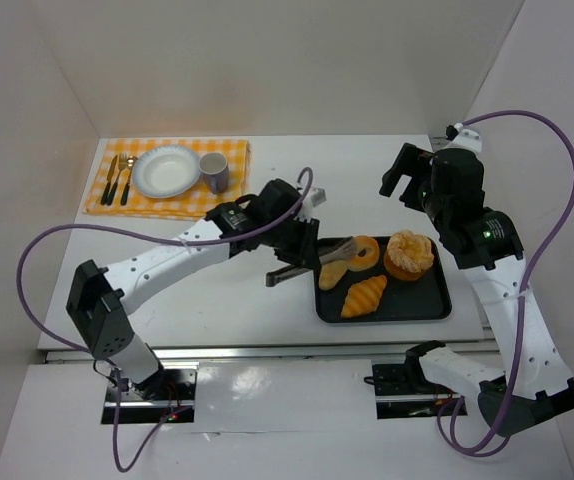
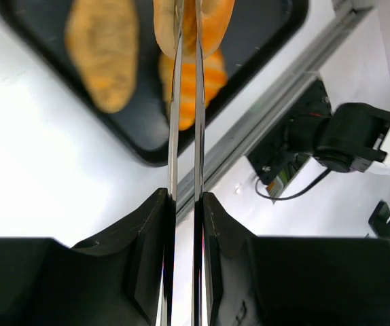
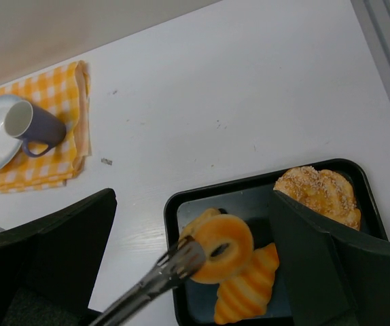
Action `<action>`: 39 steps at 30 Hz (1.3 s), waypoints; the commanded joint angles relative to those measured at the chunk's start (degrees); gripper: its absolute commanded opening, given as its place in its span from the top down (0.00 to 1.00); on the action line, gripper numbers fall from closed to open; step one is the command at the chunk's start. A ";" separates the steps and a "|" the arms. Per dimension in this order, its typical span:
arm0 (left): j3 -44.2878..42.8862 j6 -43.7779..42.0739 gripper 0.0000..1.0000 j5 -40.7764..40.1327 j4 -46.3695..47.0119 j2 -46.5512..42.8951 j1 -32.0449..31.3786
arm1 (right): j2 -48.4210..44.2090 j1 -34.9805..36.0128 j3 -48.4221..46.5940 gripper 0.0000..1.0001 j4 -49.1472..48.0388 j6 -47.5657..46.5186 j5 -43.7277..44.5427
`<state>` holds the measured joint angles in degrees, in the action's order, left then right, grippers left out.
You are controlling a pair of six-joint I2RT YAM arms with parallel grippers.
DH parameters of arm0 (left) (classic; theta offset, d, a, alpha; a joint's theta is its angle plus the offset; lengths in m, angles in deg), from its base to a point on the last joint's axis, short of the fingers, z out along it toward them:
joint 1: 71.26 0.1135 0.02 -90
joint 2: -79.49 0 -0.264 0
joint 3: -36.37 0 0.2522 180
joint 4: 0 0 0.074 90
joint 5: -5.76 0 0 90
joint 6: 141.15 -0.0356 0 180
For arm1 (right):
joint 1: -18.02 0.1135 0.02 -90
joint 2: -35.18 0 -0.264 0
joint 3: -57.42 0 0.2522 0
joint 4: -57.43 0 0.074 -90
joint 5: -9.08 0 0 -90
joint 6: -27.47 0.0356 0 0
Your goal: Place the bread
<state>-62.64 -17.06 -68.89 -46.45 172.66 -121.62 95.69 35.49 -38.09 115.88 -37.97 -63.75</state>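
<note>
The left arm (image 1: 167,262) reaches low and long from its base across the table (image 1: 367,170), forearm slanting toward the middle and wrist turned to the right. The right arm (image 1: 507,290) rises steeply at the right side and folds back at the top. There the right pincer (image 1: 397,178) hangs with its fingers spread wide and nothing between them. The left pincer (image 2: 185,210) is pressed together on the handles of metal tongs (image 2: 196,136), whose two blades run straight out ahead of it, almost touching. A yellow checked cloth (image 1: 229,204) lies well apart from both pincers, off to the far left of the left one. A black tray (image 1: 432,305) sits directly ahead of the left pincer and on the near side of the right one. On the cloth rests a white plate (image 1: 165,170). In the tray, the seeded round bun (image 1: 409,253) lies beyond the tong tips at the far right. The croissant (image 1: 364,297) lies to the near side of the tips, and the pale oval roll (image 1: 332,272) lies under the blades. The doughnut (image 3: 223,246) is pinched at its rim by the tong tips over the tray's left half, tilted so that its hole shows. A grey mug (image 1: 214,172) stands just beside the plate, and cutlery (image 1: 117,180) lies on the plate's other side.
</note>
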 commanded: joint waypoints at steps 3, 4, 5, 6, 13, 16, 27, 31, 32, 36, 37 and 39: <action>2.02 -1.39 1.00 2.49 0.44 -9.56 6.76 | -1.27 -0.60 -2.00 0.00 -0.30 -0.39 0.15; 2.72 -2.09 1.00 2.49 -0.26 -10.36 9.82 | -1.27 -0.60 -2.00 0.00 -0.30 -0.39 0.15; 2.72 -2.88 1.00 2.49 -0.79 -11.16 11.59 | -1.27 -0.60 -2.00 0.00 -0.82 -0.39 0.15; 2.72 -2.88 1.00 1.70 -1.50 -12.38 15.52 | -0.75 -0.60 -2.00 0.00 -0.83 -0.39 -0.46; 0.97 -2.54 1.00 -6.63 -5.19 -15.03 38.10 | -0.75 -0.60 -2.00 0.00 -0.83 -0.39 -0.47; 0.35 1.49 1.00 -13.56 -3.88 -15.03 46.55 | -0.75 -0.60 -2.00 0.00 -0.83 -0.39 -0.47; -5.43 6.34 1.00 -6.67 4.91 0.95 63.19 | 1.54 -0.60 -3.05 0.00 -0.83 -0.39 -0.47; -8.00 6.87 1.00 -4.73 4.12 7.11 63.82 | 2.07 -0.60 -3.58 0.00 -1.44 0.14 -0.47; -8.00 6.87 1.00 -3.94 4.64 7.81 63.82 | 2.07 -0.60 -3.59 0.00 -1.44 0.14 -0.47; -7.47 6.87 0.85 -3.93 4.65 11.68 63.82 | 2.59 -0.60 -3.59 0.00 -0.92 0.67 0.06; -8.52 6.87 0.76 -3.93 3.87 13.17 63.82 | 2.59 -0.60 -3.59 0.00 -0.92 0.67 0.06; -11.49 6.87 0.53 -3.93 0.63 13.80 63.82 | 2.59 -0.60 -3.59 0.00 -0.39 0.67 0.06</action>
<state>-68.78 -11.38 -74.53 -45.18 186.04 -57.80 98.33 35.23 -38.95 115.79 -37.60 -63.97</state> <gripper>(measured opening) 0.397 0.999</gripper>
